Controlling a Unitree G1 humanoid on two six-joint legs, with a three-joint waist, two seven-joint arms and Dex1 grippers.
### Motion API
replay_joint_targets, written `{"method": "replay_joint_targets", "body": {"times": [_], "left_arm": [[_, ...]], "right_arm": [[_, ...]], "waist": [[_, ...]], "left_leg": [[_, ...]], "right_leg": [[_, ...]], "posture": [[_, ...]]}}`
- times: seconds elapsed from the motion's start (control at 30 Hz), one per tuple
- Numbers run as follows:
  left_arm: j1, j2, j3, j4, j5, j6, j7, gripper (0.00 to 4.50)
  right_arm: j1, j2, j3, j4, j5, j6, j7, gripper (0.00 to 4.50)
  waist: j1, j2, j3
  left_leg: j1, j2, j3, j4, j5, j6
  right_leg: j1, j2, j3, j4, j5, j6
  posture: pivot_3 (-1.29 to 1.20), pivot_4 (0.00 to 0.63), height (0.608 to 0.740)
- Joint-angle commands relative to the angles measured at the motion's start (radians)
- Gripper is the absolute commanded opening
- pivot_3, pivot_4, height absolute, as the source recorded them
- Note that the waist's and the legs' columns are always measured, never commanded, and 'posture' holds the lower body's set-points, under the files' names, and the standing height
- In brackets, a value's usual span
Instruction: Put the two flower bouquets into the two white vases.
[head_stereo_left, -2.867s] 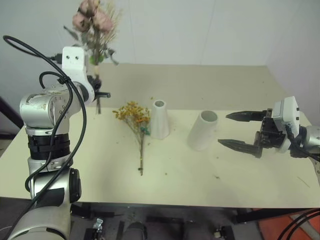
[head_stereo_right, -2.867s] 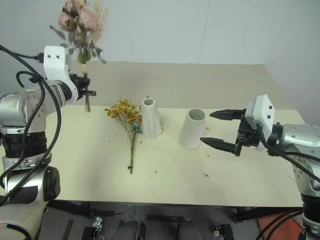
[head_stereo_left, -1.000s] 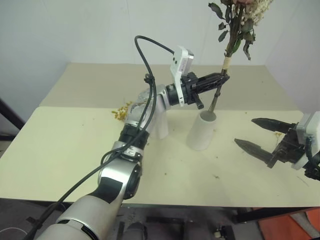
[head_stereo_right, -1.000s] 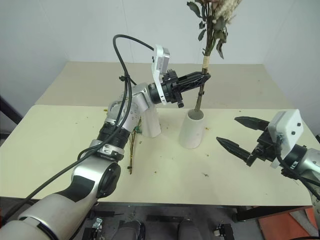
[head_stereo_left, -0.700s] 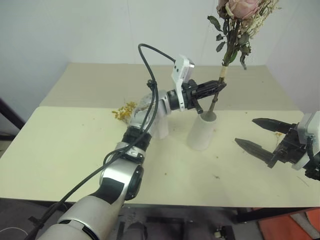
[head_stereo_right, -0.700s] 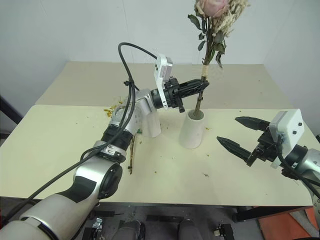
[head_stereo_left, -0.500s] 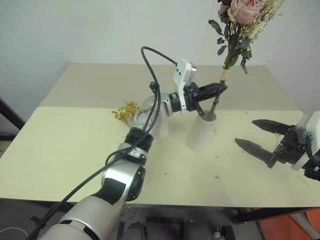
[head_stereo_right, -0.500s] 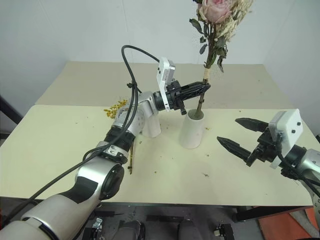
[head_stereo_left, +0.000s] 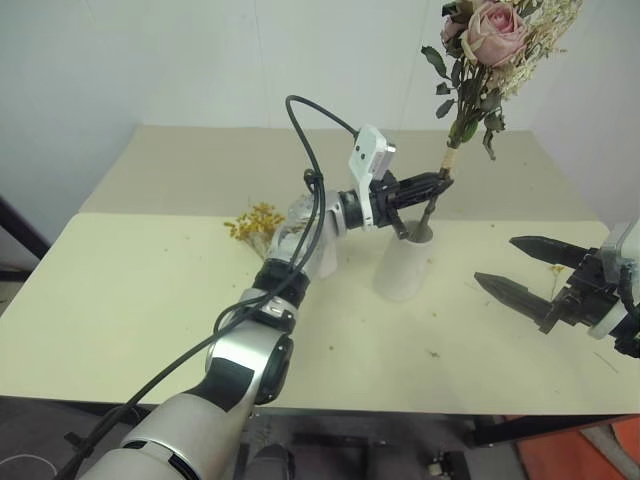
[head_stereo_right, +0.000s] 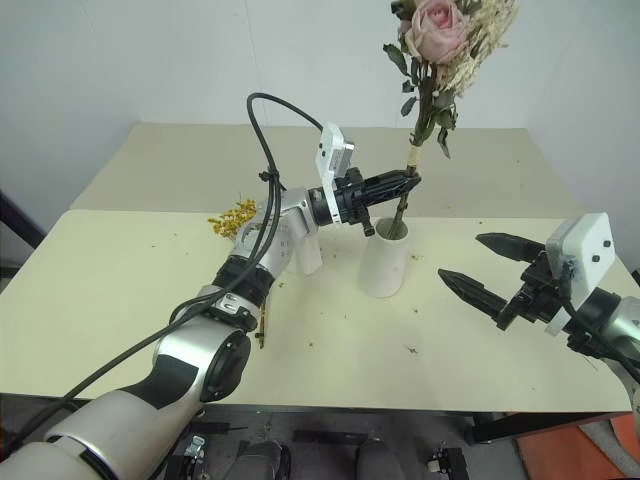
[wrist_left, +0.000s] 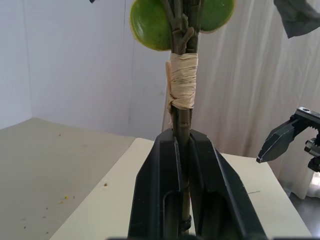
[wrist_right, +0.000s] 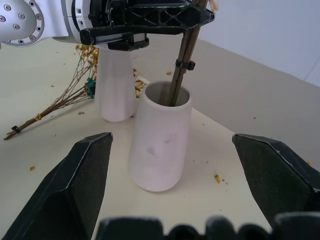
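Observation:
My left gripper (head_stereo_left: 437, 183) is shut on the wrapped stem of the pink rose bouquet (head_stereo_left: 470, 80), just above the wider white vase (head_stereo_left: 405, 265). The bouquet stands nearly upright, and its stem ends dip into the vase's mouth (wrist_right: 170, 92). The slim white vase (head_stereo_right: 308, 255) stands to the left of it, partly behind my left arm. The yellow-orange bouquet (head_stereo_left: 252, 220) lies flat on the table left of the slim vase, its stems (wrist_right: 65, 102) pointing toward the front. My right gripper (head_stereo_left: 497, 260) hovers open to the right of the wider vase, with nothing between its fingers.
Both vases stand on a pale yellow table (head_stereo_left: 150, 300) dotted with small flower crumbs. A second table (head_stereo_left: 230, 160) adjoins it at the back, against a white wall. My left arm's black cable (head_stereo_left: 300, 130) loops above the slim vase.
My left arm has carried the rose bouquet from the far left to over the wider vase and lowered it slightly, so the stem ends now sit in the mouth. The right gripper has moved a little to the right and turned.

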Motion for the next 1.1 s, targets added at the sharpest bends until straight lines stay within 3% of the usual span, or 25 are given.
{"method": "replay_joint_targets", "body": {"times": [0.03, 0.9, 1.1], "left_arm": [[0.000, -0.003, -0.004, -0.007, 0.008, -0.029, -0.007, 0.03], [0.103, 0.014, -0.040, -0.083, 0.033, 0.001, 0.001, 0.03], [0.106, 0.020, -0.038, -0.109, 0.028, 0.022, -0.002, 1.87]], "right_arm": [[-0.007, -0.010, -0.038, -0.027, 0.012, -0.007, -0.002, 4.50], [-0.013, -0.004, -0.028, -0.023, 0.005, -0.019, -0.001, 4.50], [-0.013, 0.001, -0.024, -0.023, 0.002, -0.023, -0.002, 4.50]], "waist": [[0.000, 0.000, 0.000], [0.000, 0.000, 0.000], [0.000, 0.000, 0.000]], "left_leg": [[0.000, 0.000, 0.000, 0.000, 0.000, 0.000], [0.000, 0.000, 0.000, 0.000, 0.000, 0.000], [0.000, 0.000, 0.000, 0.000, 0.000, 0.000]], "right_leg": [[0.000, 0.000, 0.000, 0.000, 0.000, 0.000], [0.000, 0.000, 0.000, 0.000, 0.000, 0.000], [0.000, 0.000, 0.000, 0.000, 0.000, 0.000]], "posture": [[0.00, 0.150, 0.740], [0.00, 0.150, 0.740], [0.00, 0.150, 0.740]]}}
